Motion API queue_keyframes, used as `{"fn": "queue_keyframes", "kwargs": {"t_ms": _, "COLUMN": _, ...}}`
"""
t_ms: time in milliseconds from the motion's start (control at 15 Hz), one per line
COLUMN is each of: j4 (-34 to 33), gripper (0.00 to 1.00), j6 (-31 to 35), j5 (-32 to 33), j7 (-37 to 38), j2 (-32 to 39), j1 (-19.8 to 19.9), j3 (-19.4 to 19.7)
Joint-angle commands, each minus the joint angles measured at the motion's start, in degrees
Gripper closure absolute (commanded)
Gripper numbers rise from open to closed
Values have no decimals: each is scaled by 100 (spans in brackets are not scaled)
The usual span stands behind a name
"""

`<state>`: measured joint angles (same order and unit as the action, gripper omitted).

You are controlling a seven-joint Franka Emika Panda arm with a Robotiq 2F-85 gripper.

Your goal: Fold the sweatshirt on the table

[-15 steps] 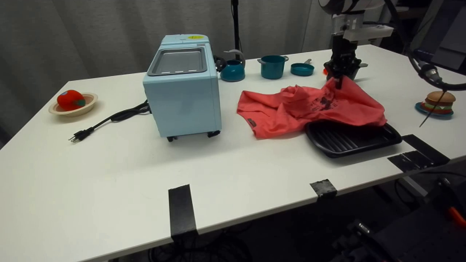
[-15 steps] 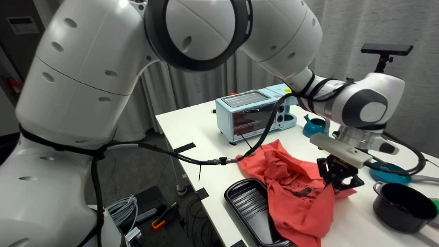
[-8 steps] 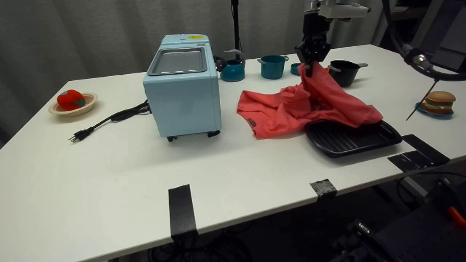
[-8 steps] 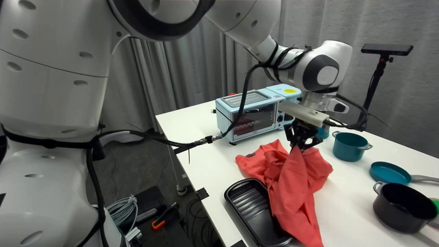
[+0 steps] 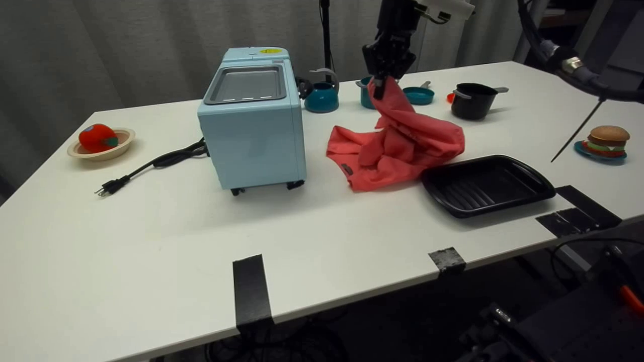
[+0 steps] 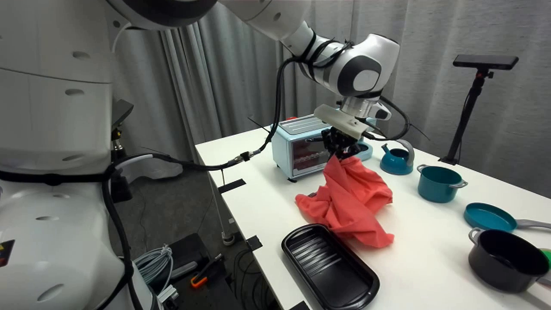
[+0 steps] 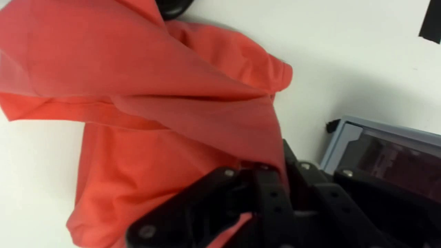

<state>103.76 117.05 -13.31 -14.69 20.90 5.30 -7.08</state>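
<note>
Nearest me, black tape strips (image 5: 251,289) are clinging to the edge of the worktop (image 5: 151,251). Behind them a black tray (image 5: 495,183) is sitting, and just past it the coral-red sweatshirt (image 5: 397,151) is lying bunched on the worktop, while the closed fingers (image 7: 272,206) are gripping one end, holding it up. A light-blue toaster oven (image 5: 254,143) is standing nearby; farther back, a teal kettle (image 5: 322,98) is sitting.

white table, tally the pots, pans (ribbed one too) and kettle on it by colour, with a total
Teal: 3 (teal kettle, teal pot, teal frying pan)
Black: 2 (black pot, black ribbed pan)
Total: 5
</note>
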Motion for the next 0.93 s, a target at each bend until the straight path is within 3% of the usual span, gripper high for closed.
{"fn": "queue_keyframes", "kwargs": {"t_ms": 0, "j4": 421, "gripper": 98, "j6": 737, "j5": -473, "j7": -379, "j2": -322, "j1": -145, "j3": -93}}
{"fn": "queue_keyframes", "kwargs": {"t_ms": 267, "j4": 586, "gripper": 98, "j6": 1416, "j5": -733, "j7": -690, "j2": -249, "j1": -237, "j3": -252}}
{"fn": "queue_keyframes", "kwargs": {"t_ms": 333, "j4": 617, "gripper": 66, "j6": 1482, "j5": -711, "j7": -740, "j2": -216, "j1": -256, "j3": -273}}
{"fn": "queue_keyframes", "kwargs": {"t_ms": 467, "j4": 685, "gripper": 58, "j6": 1595, "j5": -644, "j7": -881, "j2": -177, "j1": -259, "j3": -297}}
{"fn": "queue_keyframes", "kwargs": {"t_ms": 867, "j4": 703, "gripper": 12, "j6": 1453, "j5": -562, "j7": -1060, "j2": -241, "j1": -162, "j3": -211}}
